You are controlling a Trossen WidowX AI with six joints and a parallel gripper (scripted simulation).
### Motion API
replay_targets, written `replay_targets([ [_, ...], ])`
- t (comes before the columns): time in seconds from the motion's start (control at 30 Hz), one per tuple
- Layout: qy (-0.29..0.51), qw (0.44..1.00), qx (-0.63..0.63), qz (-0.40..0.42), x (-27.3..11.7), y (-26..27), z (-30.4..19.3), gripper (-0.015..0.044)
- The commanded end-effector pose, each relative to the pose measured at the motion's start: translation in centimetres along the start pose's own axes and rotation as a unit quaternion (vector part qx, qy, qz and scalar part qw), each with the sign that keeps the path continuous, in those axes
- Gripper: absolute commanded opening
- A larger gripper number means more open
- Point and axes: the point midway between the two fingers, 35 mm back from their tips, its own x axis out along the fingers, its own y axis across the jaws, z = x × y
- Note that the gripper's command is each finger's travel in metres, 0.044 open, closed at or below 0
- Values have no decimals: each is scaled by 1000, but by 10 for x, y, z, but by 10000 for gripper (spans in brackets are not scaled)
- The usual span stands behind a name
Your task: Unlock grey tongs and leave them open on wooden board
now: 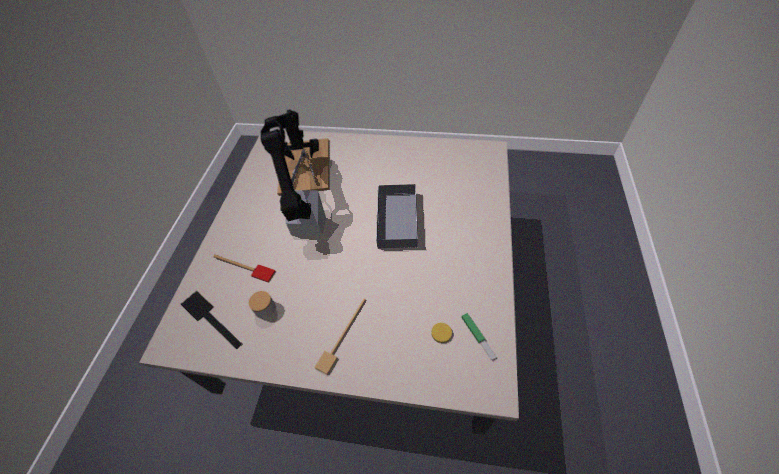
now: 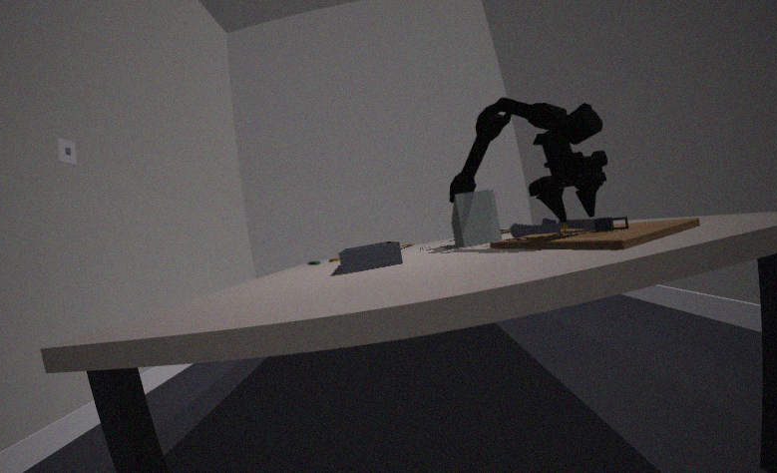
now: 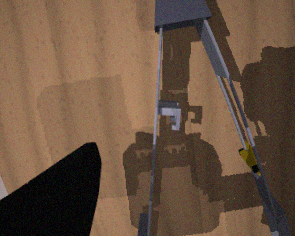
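Note:
The grey tongs (image 1: 316,176) (image 2: 535,229) (image 3: 182,14) are spread open in a V over the wooden board (image 1: 323,148) (image 2: 661,230) (image 3: 65,50), at board height. I cannot tell whether they touch it along their whole length. In the wrist view their hinge end is at the top, a small hook stands out from the left leg, and a yellow patch is on the right leg. My gripper (image 1: 302,153) (image 2: 579,218) (image 3: 200,138) is open, tips down, with its fingers apart from the legs in the wrist view. The roasting tin (image 1: 396,242) (image 2: 373,255) stands away from the board, without the tongs.
A pale grey block (image 1: 305,228) (image 2: 478,219) stands beside the board, under the arm. Farther off lie a red-headed spatula (image 1: 263,273), a black turner (image 1: 196,305), a wooden spatula (image 1: 326,362), a yellow disc (image 1: 441,332) and a green-handled knife (image 1: 472,327). A brown-topped cylinder (image 1: 260,302) stands near them.

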Motion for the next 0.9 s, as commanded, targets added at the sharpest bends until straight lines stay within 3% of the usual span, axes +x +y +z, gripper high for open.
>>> replay_targets([
  [0.0,3,1000,0,0,-6,-1,-5,440],
  [0.4,76,997,-5,1,-100,-14,-128,440],
  [0.67,77,997,-5,1,-104,-15,-130,440],
  [0.87,72,997,-3,2,-149,-14,-121,440],
])
